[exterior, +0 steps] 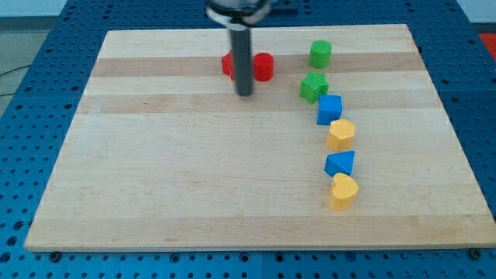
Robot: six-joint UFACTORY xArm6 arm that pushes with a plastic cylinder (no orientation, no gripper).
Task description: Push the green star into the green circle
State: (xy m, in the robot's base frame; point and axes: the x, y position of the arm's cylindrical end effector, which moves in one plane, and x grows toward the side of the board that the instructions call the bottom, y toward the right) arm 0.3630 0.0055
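Note:
The green star (313,86) lies at the view's upper right on the wooden board (194,178). The green circle (320,53) stands just above it, with a small gap between them. My tip (245,93) rests on the board to the left of the green star, some way off, with bare wood between. The dark rod rises from the tip to the view's top edge and hides part of the red blocks behind it.
Two red blocks (263,67) sit side by side behind the rod. Below the green star runs a column: a blue cube (329,108), a yellow hexagon (341,134), a blue triangle (340,163) and a yellow block (343,191).

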